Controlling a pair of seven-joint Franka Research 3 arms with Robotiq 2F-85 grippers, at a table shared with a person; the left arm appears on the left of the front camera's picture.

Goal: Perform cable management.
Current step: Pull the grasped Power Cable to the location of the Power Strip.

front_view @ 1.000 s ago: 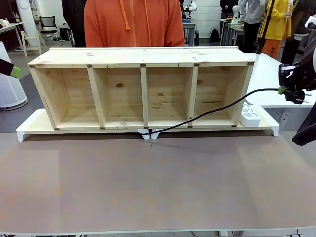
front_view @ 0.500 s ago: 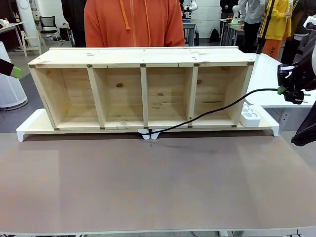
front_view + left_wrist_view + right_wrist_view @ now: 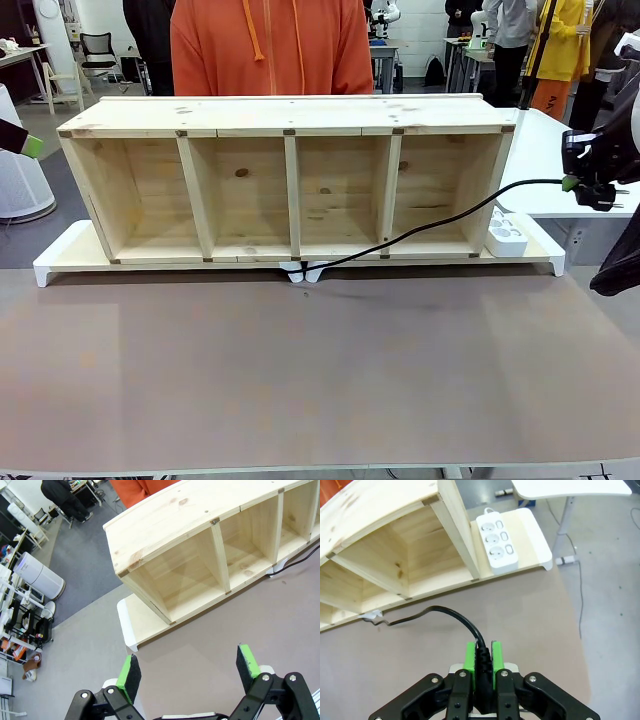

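The cable (image 3: 430,225) is a thin black cord that runs from a white clip (image 3: 305,271) at the shelf's front edge, rising to the right. My right gripper (image 3: 573,183) holds its plug end (image 3: 602,194) in the air at the table's right side, above and to the right of the white power strip (image 3: 506,236). In the right wrist view my right gripper (image 3: 482,660) is shut on the cable (image 3: 450,614), with the green pads pressed against the cord. My left gripper (image 3: 189,672) hangs open over the table's left part with nothing between its pads, and one green pad shows at the front view's left edge (image 3: 30,146).
A wooden shelf (image 3: 290,130) with several open compartments stands on a white riser (image 3: 55,262) at the table's far side. A person in an orange hoodie (image 3: 270,45) stands behind it. The power strip (image 3: 500,539) lies on the riser's right end. A white side table (image 3: 545,150) is to the right.
My right gripper with the plug has held still. Nothing else has moved either.
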